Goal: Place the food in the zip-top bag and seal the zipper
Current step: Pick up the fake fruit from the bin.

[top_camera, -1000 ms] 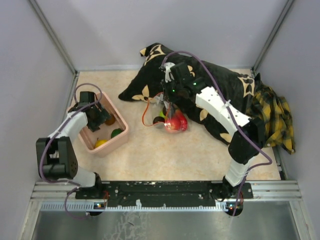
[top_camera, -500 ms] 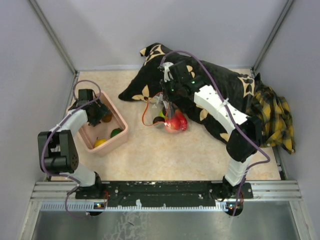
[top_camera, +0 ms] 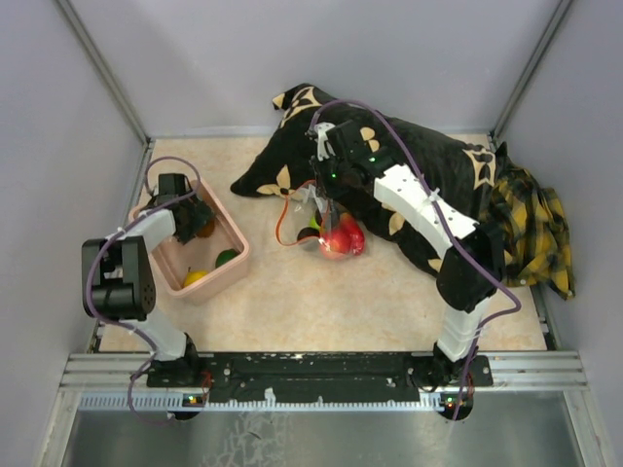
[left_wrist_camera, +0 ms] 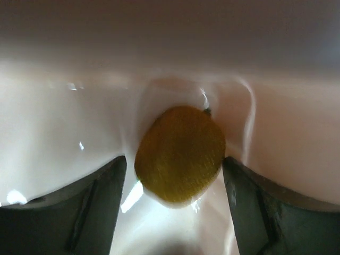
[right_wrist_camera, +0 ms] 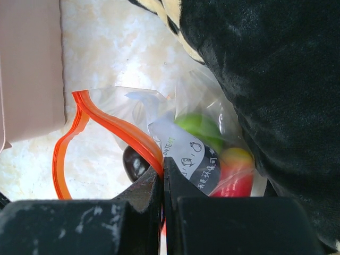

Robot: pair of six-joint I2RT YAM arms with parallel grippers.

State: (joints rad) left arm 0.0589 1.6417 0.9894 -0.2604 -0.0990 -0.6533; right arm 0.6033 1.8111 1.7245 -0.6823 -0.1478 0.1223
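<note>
Squarely between left pincer tips — orange fruit

Tabletop: beige, marbled finish. Four things sit directly on it.
- Pink tub: left side, set at an angle, near the left edge.
- Zip-top bag: roughly mid-table, clear plastic, its right side against the black cloth. Its orange zipper bows out in an open loop toward the tub, apart from it.
- Black cloth: cream leaf print, bunched up, runs from back centre across to the right.
- Plaid cloth: yellow and black, crumpled at the right edge, touching the black cloth.
</note>
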